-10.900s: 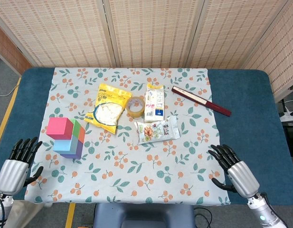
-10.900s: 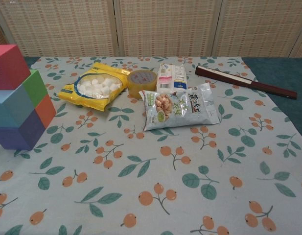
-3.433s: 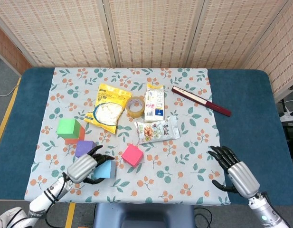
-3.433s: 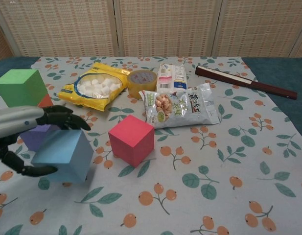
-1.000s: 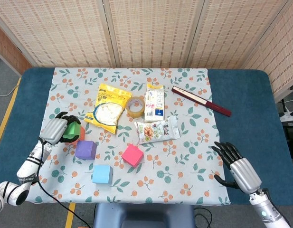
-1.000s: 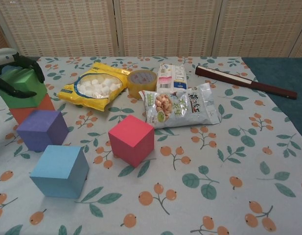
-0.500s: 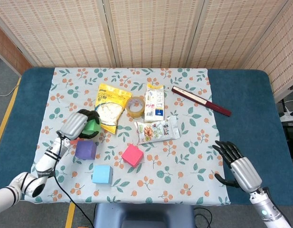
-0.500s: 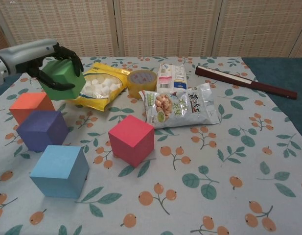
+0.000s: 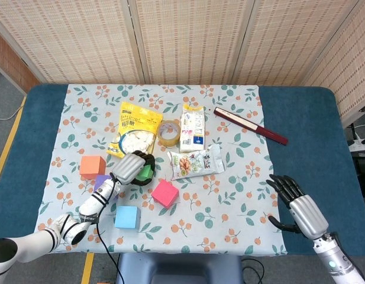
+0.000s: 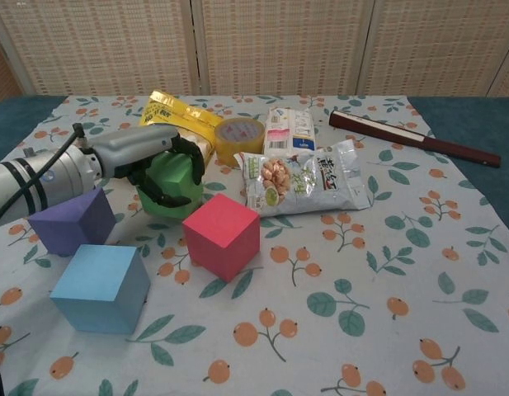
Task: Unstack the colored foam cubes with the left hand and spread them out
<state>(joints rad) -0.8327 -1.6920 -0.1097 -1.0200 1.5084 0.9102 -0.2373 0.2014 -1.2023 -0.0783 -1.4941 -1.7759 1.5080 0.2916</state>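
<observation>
Green cube: the green cube [image 10: 167, 186] sits in the grasp of the left hand [image 9: 130, 167], dark fingers [image 10: 190, 157] wrapped over its top and front; it is near the middle of the floral cloth [image 9: 229, 201], just left of the pink cube; whether it rests on the cloth or hangs just above it, I cannot tell.
Pink cube: the pink cube [image 10: 222, 234] stands on the cloth just beside the green one, toward the robot's right.
Purple cube: the purple cube [image 10: 71, 219] lies under the left forearm, partly hidden in the head view.
Blue cube: the blue cube [image 9: 127, 216] stands alone near the front edge of the cloth.
Orange cube: the orange cube [image 9: 92, 166] is well apart to the left, by itself.
Right hand: the right hand [image 9: 301, 210] is at the table's [image 9: 312, 136] front right edge, fingers spread, holding nothing.
Behind: yellow snack bag [image 9: 133, 135], tape roll [image 9: 169, 132], small carton [image 9: 193, 127], clear snack packet [image 9: 196, 161] and a dark red folded fan [image 9: 250, 125].
</observation>
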